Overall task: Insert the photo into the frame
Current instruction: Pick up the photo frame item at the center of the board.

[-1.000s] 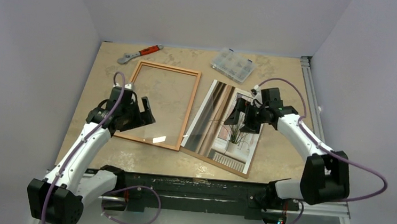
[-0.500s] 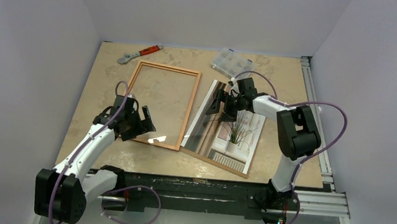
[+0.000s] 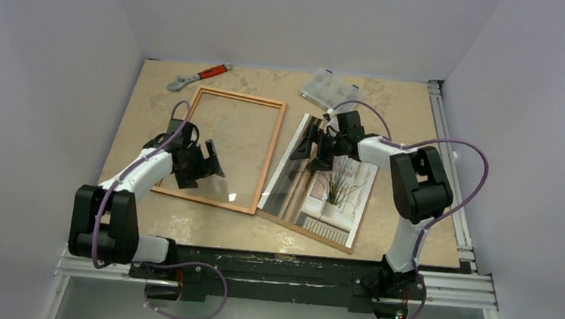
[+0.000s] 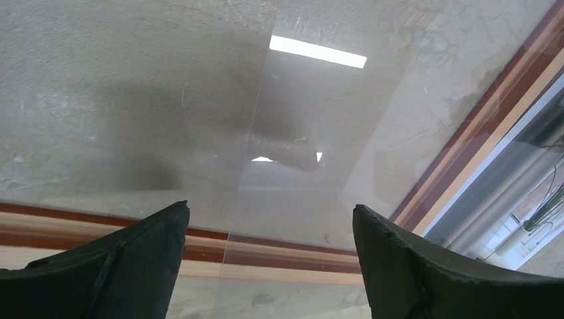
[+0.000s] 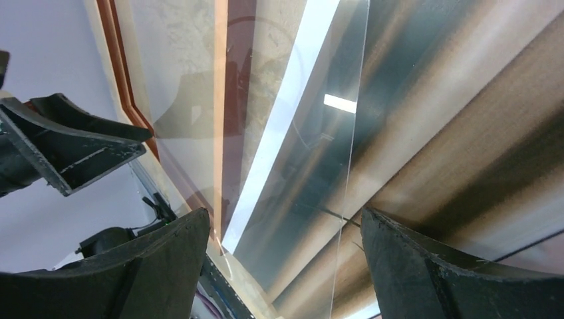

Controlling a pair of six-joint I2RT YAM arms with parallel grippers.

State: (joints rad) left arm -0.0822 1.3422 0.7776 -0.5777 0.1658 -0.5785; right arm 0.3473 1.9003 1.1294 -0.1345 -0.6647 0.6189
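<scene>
The frame (image 3: 269, 152) lies flat at the table's centre-left, red-orange side up, with bare table showing through it. The photo (image 3: 336, 188) lies face up just right of it, plant print showing. A clear sheet (image 4: 312, 133) with a glare spot covers the frame's near right corner and reaches onto the photo's left part (image 5: 306, 153). My left gripper (image 3: 203, 165) is open and empty above the frame's near rail (image 4: 279, 256). My right gripper (image 3: 312, 150) is open and empty above the photo's far left part (image 5: 465, 126). The frame's edge (image 5: 110, 40) shows in the right wrist view.
A wrench with a red handle (image 3: 198, 77) lies at the back left. A clear plastic organiser box (image 3: 331, 92) stands at the back, just behind the right wrist. Grey walls close in on three sides. A metal rail (image 3: 442, 142) runs along the right edge.
My right gripper swung left and back, from over the photo's middle to its far left part, then held. My left gripper came down over the frame's near rail.
</scene>
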